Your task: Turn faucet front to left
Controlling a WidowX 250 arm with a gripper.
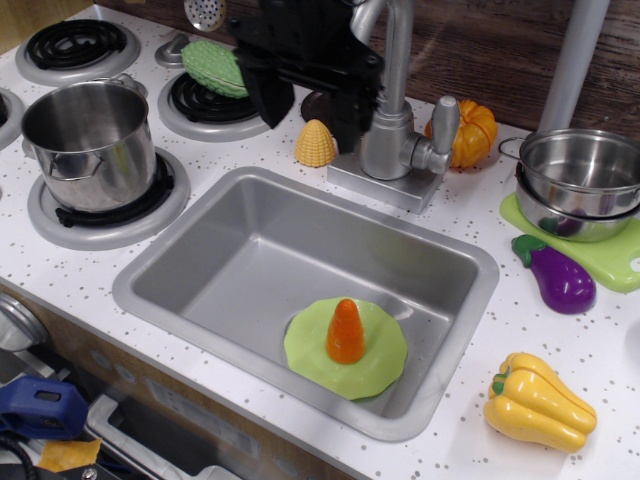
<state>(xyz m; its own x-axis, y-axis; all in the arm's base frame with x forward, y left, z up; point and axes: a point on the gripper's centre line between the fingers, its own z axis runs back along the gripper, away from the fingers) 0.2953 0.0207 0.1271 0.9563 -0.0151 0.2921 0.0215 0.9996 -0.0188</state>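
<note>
The faucet (pixel 387 140) is matte silver-grey, with a thick cylindrical body on a rectangular base plate (pixel 385 187) behind the sink. Its thin pipe (pixel 400 55) rises and curves over toward the left at the top edge of the view. The side lever knob (pixel 441 122) sticks out to the right. My black gripper (pixel 310 122) hangs just left of the faucet body. It is open, with one finger (pixel 270 105) on the left and the other finger (pixel 350 125) close beside the body. It holds nothing. The spout's tip is hidden behind the gripper.
The sink (pixel 200 230) holds a green plate (pixel 310 345) with an orange carrot (pixel 345 332). A corn piece (pixel 315 143), a steel pot (pixel 85 130), a green vegetable (pixel 212 67), a pumpkin (pixel 478 130), stacked steel bowls (pixel 580 180), an eggplant (pixel 555 275), a yellow pepper (pixel 540 400) and a slanted grey pole (pixel 575 60) surround it.
</note>
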